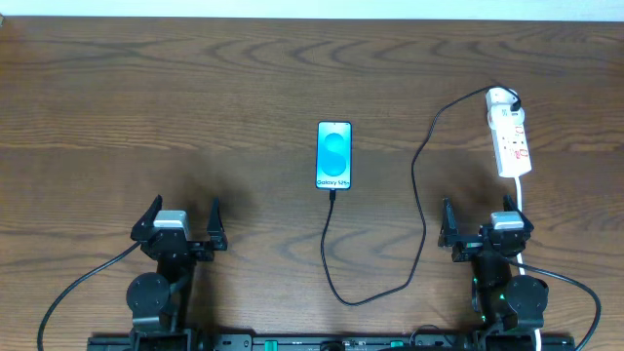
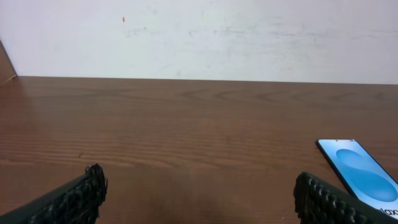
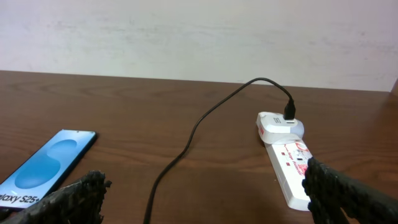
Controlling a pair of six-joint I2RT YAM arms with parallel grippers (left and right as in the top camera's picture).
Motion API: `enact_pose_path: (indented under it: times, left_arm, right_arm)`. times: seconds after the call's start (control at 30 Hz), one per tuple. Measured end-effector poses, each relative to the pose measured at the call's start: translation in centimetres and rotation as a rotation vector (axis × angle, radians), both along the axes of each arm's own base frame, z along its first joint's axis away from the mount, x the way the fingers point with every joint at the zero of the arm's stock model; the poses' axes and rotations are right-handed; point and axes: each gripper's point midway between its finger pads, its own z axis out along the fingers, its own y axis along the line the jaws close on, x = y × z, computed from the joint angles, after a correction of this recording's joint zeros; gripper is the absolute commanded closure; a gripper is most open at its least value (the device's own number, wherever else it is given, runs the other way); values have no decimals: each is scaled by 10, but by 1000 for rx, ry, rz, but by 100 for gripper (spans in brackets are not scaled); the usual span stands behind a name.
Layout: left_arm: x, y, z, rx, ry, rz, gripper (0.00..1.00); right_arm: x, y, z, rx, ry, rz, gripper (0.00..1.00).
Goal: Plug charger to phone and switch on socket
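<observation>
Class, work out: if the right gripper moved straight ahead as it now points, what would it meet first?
Probably nothing on the table: it would pass over the socket, whose near end lies just ahead of the right gripper; depth is unclear.

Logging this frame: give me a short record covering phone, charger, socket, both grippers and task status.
phone: flat at the centre of the table, screen up and lit
charger: black cable looping from the phone's near edge to the adapter
socket: far right, adapter in its far end
left gripper: fingers open, empty, near edge
right gripper: fingers open, empty, just short of the socket
status: cable tip meets the phone; seating and switch position cannot be told
</observation>
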Motion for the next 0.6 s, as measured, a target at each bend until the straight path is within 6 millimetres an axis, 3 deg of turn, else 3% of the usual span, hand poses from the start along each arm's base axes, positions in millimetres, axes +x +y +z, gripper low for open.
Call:
enact_pose_path:
  times: [0.6]
  left_arm:
    - [0,4,-1,-3,3,22,2]
  right_arm:
    - [0,0,0,0,0,0,1]
